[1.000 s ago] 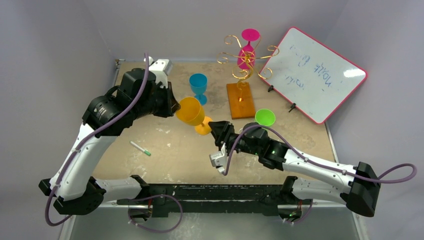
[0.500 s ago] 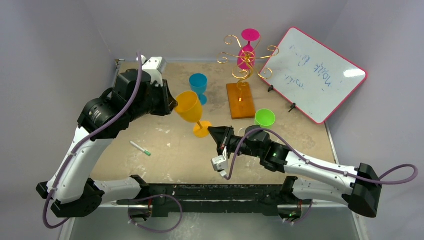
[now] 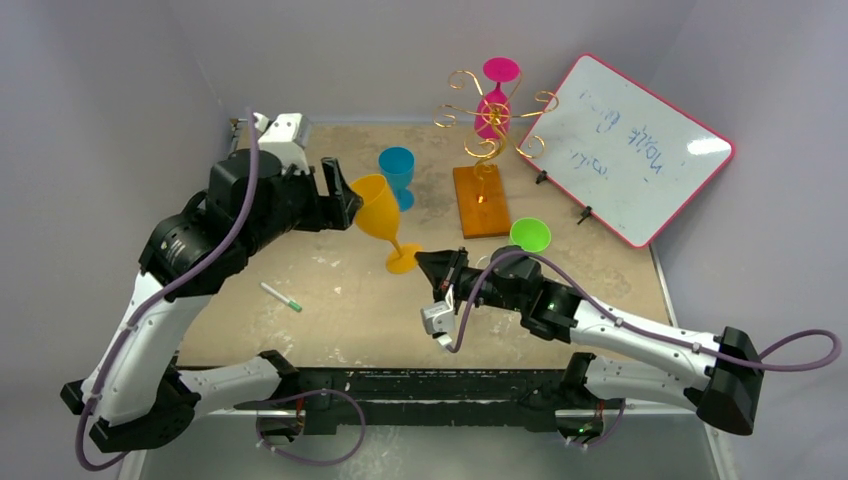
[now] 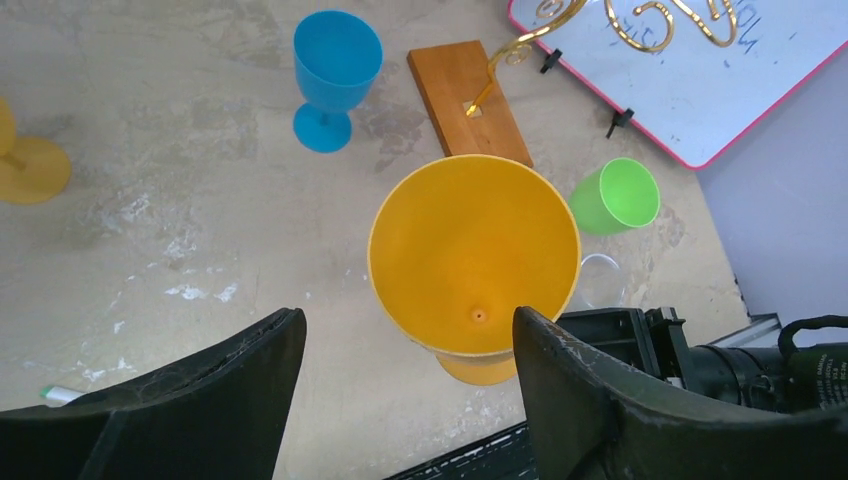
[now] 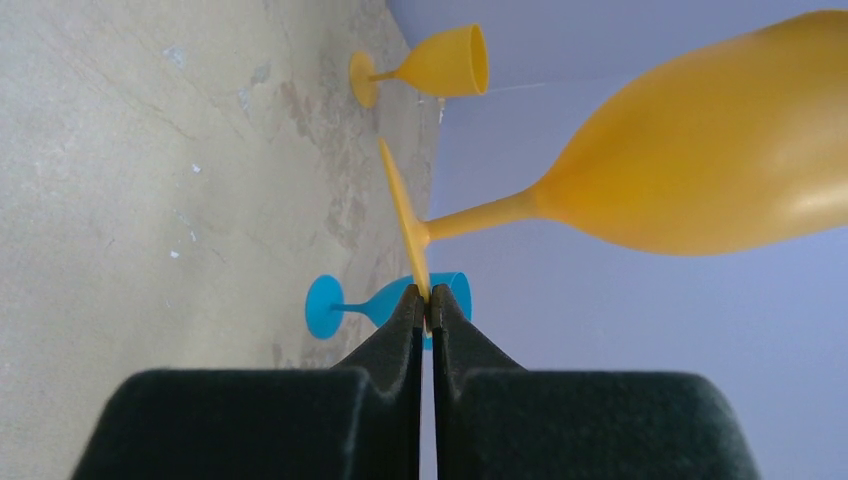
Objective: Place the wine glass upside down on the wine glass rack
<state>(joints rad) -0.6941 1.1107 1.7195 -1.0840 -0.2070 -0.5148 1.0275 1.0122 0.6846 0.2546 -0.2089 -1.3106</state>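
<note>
An orange wine glass (image 3: 380, 207) hangs tilted above the table, bowl toward the left arm. My right gripper (image 3: 421, 260) is shut on the rim of its foot (image 5: 405, 215), fingertips pinching the thin edge in the right wrist view (image 5: 426, 292). My left gripper (image 3: 342, 198) is open at the bowl's mouth, and its fingers flank the bowl (image 4: 474, 250) without touching it. The wine glass rack (image 3: 490, 112), gold wire on a wooden base (image 3: 480, 200), stands at the back with a pink glass (image 3: 496, 95) hanging on it upside down.
A blue glass (image 3: 397, 172) stands left of the rack base and a green glass (image 3: 530, 236) to its right. A pink-framed whiteboard (image 3: 625, 145) leans at the back right. A pen (image 3: 281, 297) lies front left. A second orange glass (image 4: 30, 168) stands behind the left arm.
My left gripper has opened and let go of the orange bowl. My right gripper has shut on the glass's foot, and the glass now tilts more upright.
</note>
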